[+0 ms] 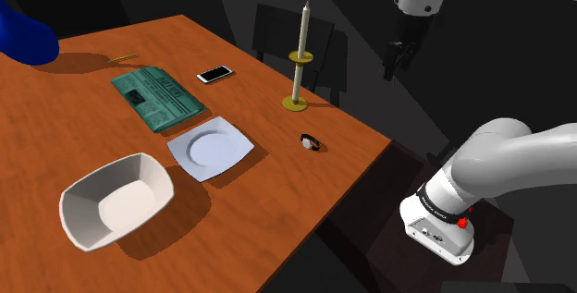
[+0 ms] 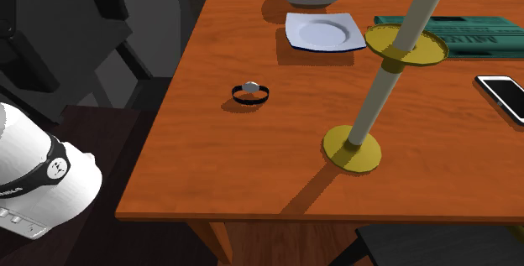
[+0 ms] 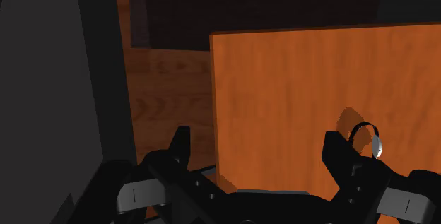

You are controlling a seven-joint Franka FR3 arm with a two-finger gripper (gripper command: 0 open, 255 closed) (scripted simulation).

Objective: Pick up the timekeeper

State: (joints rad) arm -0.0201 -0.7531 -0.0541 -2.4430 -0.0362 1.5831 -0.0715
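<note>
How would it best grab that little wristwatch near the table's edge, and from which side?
Probably from straight above. The wristwatch seems to rest on its band's edge, so the dark strap forms an open loop on the table. The open hand could come down astride that loop and squeeze the strap from both sides, keeping clear of the pale face.

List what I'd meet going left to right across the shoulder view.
blue object → white bowl → smartphone → wristwatch → gripper
</note>
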